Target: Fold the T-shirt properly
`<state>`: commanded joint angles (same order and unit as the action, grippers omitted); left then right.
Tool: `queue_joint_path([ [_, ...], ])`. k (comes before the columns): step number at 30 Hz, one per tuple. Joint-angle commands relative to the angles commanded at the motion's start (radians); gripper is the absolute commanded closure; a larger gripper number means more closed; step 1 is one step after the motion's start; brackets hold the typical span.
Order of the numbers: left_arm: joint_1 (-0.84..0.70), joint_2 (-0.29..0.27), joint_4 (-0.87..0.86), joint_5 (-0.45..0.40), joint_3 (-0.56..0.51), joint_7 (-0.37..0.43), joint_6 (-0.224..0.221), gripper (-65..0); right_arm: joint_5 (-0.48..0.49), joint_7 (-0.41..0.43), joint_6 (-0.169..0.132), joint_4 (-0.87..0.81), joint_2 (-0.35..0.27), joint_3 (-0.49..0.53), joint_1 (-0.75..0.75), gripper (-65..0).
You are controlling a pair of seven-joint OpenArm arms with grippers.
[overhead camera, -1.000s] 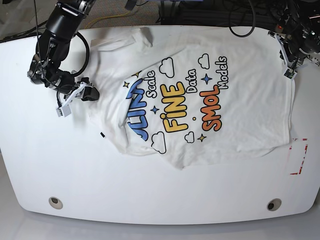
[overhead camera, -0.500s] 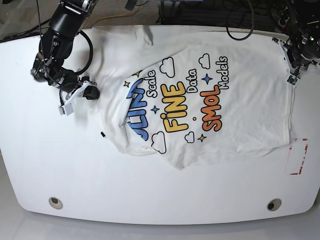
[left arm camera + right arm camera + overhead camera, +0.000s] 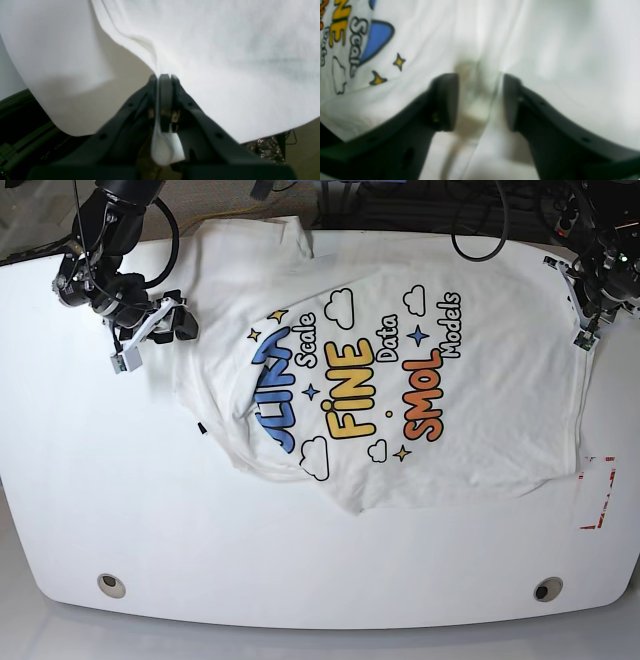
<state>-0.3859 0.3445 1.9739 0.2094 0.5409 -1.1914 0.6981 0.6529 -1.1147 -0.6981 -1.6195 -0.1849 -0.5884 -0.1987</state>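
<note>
The white T-shirt [image 3: 480, 440] lies print-up across the table's back half, its lettering tilted and its left side rumpled. My left gripper [image 3: 582, 335] is at the shirt's right edge. In the left wrist view it [image 3: 161, 80] is shut on a pinched fold of the white fabric [image 3: 225, 62]. My right gripper [image 3: 183, 328] is at the shirt's left edge, near the back left. The blurred right wrist view shows its fingers [image 3: 445, 100] standing apart over the cloth [image 3: 557, 50], with a crease running between them.
The white table [image 3: 200, 530] has two round holes near its front edge [image 3: 112, 585] [image 3: 546, 588]. A red-and-white marked patch [image 3: 598, 492] sits at the right edge. Cables and dark gear crowd the area behind the table.
My right gripper has moved toward the back of the table, and the shirt's left side has shifted back with it. The left gripper has barely moved.
</note>
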Motion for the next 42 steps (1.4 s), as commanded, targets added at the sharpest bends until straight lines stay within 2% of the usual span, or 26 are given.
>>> queue_joint_path([
  [4,0.0,0.0,0.0,0.0,0.0,0.0,0.0,0.0,0.015,-0.003,0.0,-0.035,0.035,-0.026,-0.063,-36.0],
  [9,0.0,0.003,0.0,0.0,0.0,0.0,0.0,0.0,0.061,-0.003,0.0,-0.035,0.051,-0.023,-0.123,-36.1],
  [15,0.0,0.0,0.0,0.0,0.0,0.0,0.0,0.0,0.058,-0.003,0.0,-0.034,0.1,-0.017,-0.143,-36.1],
  [21,0.0,-0.002,0.0,0.002,0.0,0.0,0.0,0.0,0.058,0.034,0.0,-0.026,0.098,0.077,-0.123,-35.0],
  [22,0.0,-0.002,0.0,0.002,0.0,0.0,0.0,0.0,0.06,0.038,0.0,-0.021,0.098,0.078,-0.12,-32.3],
  [24,0.002,-0.002,0.0,0.0,0.005,0.0,0.0,0.0,0.06,0.04,0.0,-0.021,0.098,0.066,-0.115,-21.6],
  [27,0.002,0.0,0.0,0.0,0.008,0.003,0.0,0.0,0.06,0.04,0.0,-0.023,0.094,0.061,-0.115,-0.3],
  [31,-0.005,-0.002,0.0,-0.003,0.009,0.06,0.0,0.0,0.066,0.04,0.0,-0.038,0.071,0.06,-0.143,0.0],
  [36,-0.034,-0.008,0.0,-0.002,0.046,0.069,0.0,0.0,0.066,0.04,0.0,-0.149,0.071,0.009,-0.226,0.0],
  [42,-0.005,-0.074,0.006,0.002,0.052,0.071,0.0,0.0,0.061,0.038,0.0,-0.258,0.068,-0.002,-0.255,0.0],
])
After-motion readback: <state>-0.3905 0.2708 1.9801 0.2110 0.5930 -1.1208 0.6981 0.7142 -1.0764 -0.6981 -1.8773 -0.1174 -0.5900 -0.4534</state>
